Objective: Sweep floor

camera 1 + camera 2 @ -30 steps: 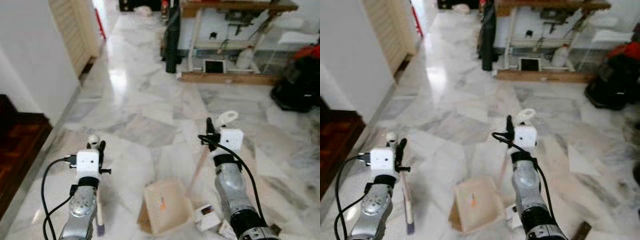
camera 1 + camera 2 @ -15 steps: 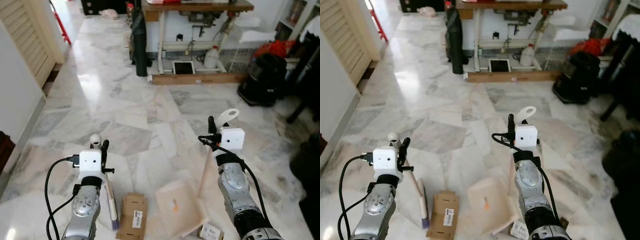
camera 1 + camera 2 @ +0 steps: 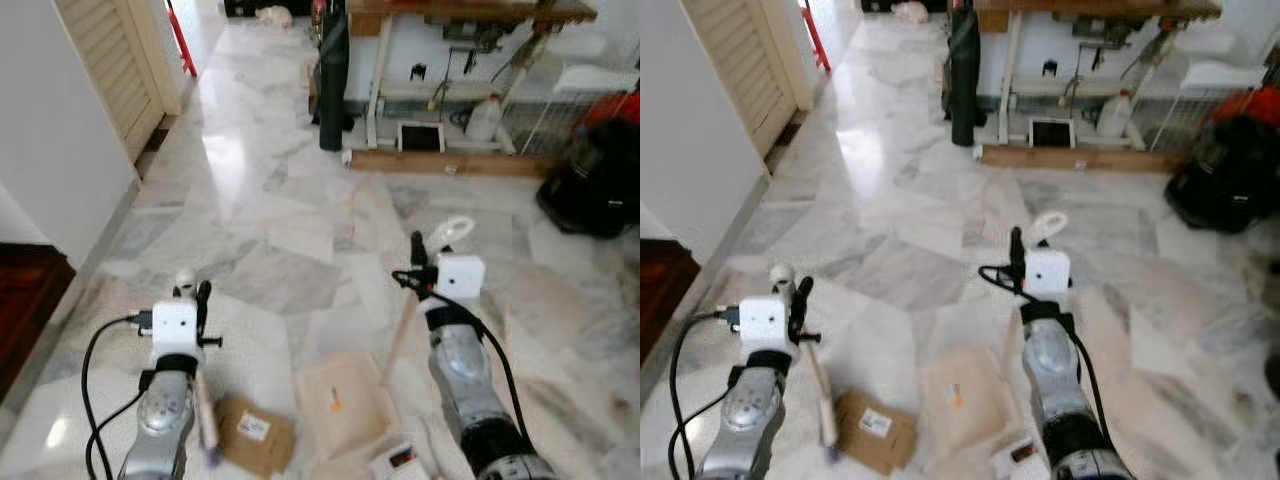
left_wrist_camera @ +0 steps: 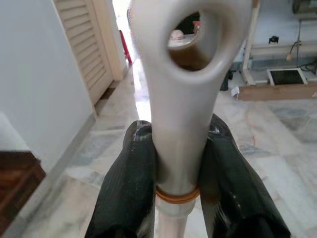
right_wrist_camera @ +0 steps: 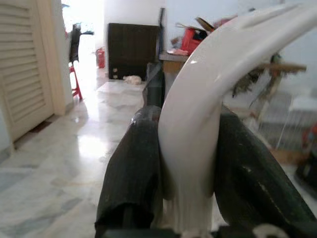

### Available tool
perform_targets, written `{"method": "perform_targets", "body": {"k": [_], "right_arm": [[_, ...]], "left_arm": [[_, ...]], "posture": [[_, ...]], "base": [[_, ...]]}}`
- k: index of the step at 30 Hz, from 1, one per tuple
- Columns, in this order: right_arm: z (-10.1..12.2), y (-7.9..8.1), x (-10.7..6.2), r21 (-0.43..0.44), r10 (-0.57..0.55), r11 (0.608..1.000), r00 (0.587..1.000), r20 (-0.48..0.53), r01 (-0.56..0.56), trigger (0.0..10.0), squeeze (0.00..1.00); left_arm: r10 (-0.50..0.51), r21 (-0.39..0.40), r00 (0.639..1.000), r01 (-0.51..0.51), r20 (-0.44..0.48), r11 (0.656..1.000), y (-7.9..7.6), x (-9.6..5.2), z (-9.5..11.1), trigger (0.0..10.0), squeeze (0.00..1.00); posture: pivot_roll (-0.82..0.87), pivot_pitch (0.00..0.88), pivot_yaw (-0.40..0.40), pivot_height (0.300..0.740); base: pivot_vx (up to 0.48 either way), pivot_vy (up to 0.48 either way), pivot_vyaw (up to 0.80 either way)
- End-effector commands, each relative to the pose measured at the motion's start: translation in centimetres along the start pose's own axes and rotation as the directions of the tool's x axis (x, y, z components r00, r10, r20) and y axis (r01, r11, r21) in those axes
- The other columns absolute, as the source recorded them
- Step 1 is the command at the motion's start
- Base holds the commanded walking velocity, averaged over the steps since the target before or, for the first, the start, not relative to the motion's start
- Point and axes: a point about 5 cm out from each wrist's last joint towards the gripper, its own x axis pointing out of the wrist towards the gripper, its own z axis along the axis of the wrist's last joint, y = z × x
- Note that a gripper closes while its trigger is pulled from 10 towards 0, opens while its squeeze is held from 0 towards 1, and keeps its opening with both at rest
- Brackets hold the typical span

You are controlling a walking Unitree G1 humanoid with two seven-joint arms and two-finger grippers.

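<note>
The left gripper (image 4: 178, 163) is clamped around the broom handle (image 4: 181, 99), whose bristle end (image 3: 209, 452) reaches the marble floor (image 3: 270, 200) beside a flattened cardboard box (image 3: 250, 431). The right gripper (image 5: 190, 163) is closed on the dustpan handle (image 5: 208, 99); the cream dustpan (image 3: 342, 403) is seen on the floor between the arms, with a small box (image 3: 400, 462) just beside it.

Brooms: one (image 3: 203, 415)
Dustpans: one (image 3: 340, 405)
Cardboard boxes: one flat (image 3: 250, 432)
Small cartons: one (image 3: 398, 463)
End effectors: two, left end effector (image 4: 179, 163), right end effector (image 5: 190, 163)
</note>
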Motion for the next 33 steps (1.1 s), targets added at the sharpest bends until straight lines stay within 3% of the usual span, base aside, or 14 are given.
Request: {"method": "perform_targets", "body": {"k": [1, 18, 24, 33], "right_arm": [[0.4, 0.4, 0.2, 0.016, -0.001, 1.000, 1.000, 0.018, 0.001, 10.0, 0.00], [-0.7, 0.2, -0.3, -0.036, -0.035, 0.999, 0.999, -0.040, 0.034, 10.0, 0.00], [-2.1, -0.2, -0.8, -0.081, -0.091, 0.993, 0.989, -0.117, 0.082, 10.0, 0.00], [-2.0, 0.1, -0.8, -0.049, -0.077, 0.996, 0.991, -0.105, 0.072, 10.0, 0.00]], "left_arm": [[-0.004, 0.015, 1.000, 0.004, 0.027, 1.000, 0.2, 0.1, 0.5, 10.0, 0.00], [-0.046, 0.087, 0.998, 0.042, 0.047, 0.995, 1.5, 0.4, 1.1, 10.0, 0.00], [-0.081, 0.126, 0.996, 0.076, 0.034, 0.989, 2.1, 0.6, 1.2, 10.0, 0.00], [-0.097, 0.097, 0.995, 0.095, 0.015, 0.991, 1.5, 0.2, 0.8, 10.0, 0.00]], "posture": [[0.12, 0.070, -0.003, 0.740], [0.13, 0.073, -0.001, 0.740], [0.13, 0.080, 0.000, 0.740], [0.13, 0.084, -0.001, 0.740]], "base": [[0.000, 0.000, 0.00], [0.000, 0.000, 0.00], [0.000, 0.000, 0.00], [0.000, 0.000, 0.00]]}}
